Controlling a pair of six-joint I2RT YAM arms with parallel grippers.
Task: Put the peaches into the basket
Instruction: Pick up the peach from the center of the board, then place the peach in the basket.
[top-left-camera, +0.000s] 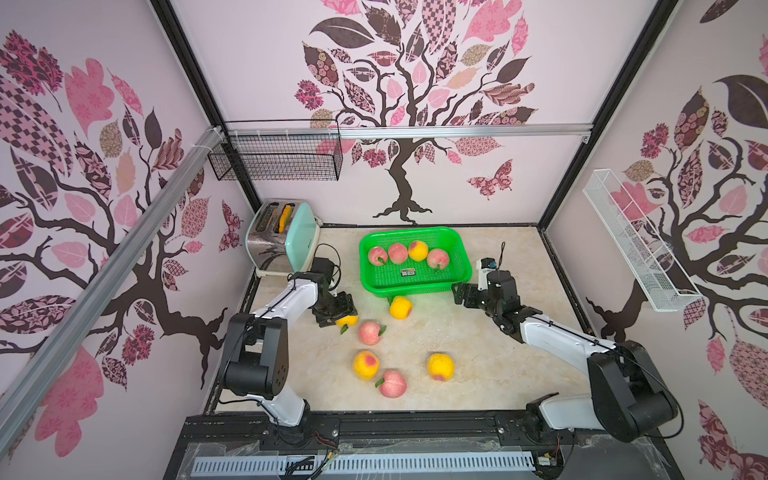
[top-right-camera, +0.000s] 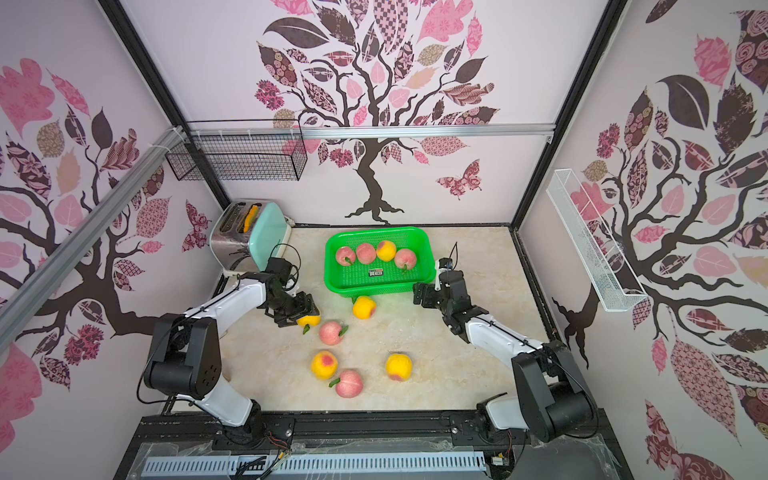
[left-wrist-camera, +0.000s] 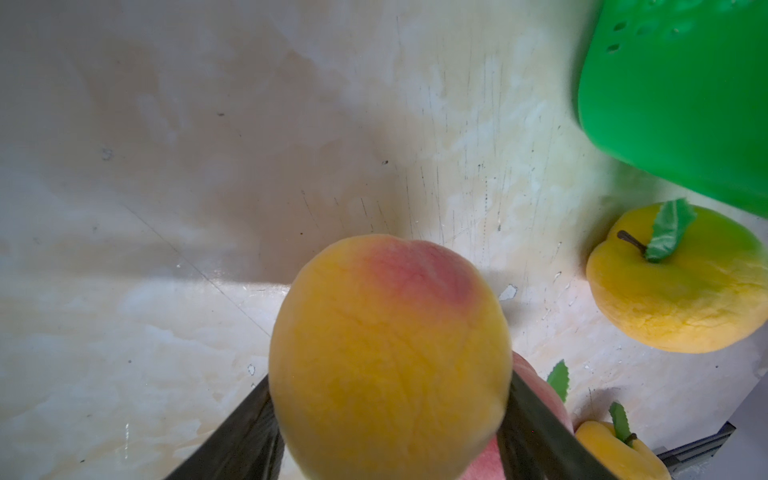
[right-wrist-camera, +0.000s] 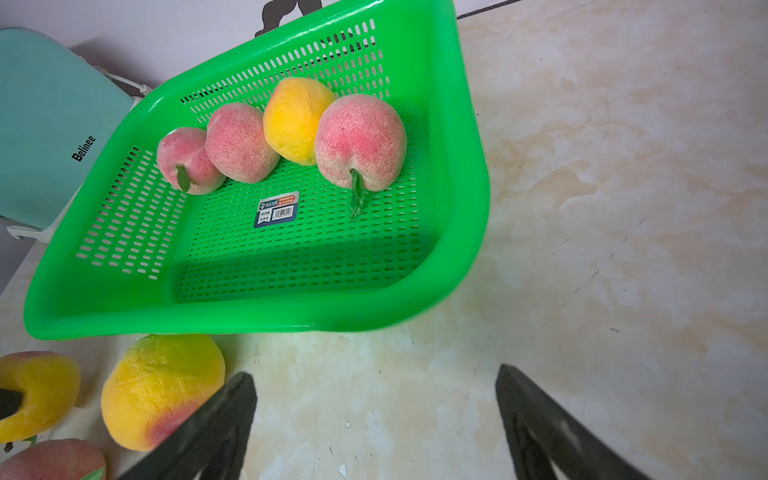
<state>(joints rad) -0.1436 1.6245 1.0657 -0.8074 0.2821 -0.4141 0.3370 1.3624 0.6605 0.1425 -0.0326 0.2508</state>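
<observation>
Peach-loading, grasp step. My left gripper (top-left-camera: 341, 316) is pinching a yellow peach (left-wrist-camera: 386, 353) from both sides, low over the table (top-left-camera: 490, 357), near the basket (right-wrist-camera: 249, 322). My right gripper (right-wrist-camera: 374, 374) is hanging wide open, holding nothing, beside the basket. Four peaches (top-left-camera: 398, 252) are sitting inside; five (top-left-camera: 370, 332) are lying loose. Next, I judge: lifting clear, carrying over the rim, releasing gently.
</observation>
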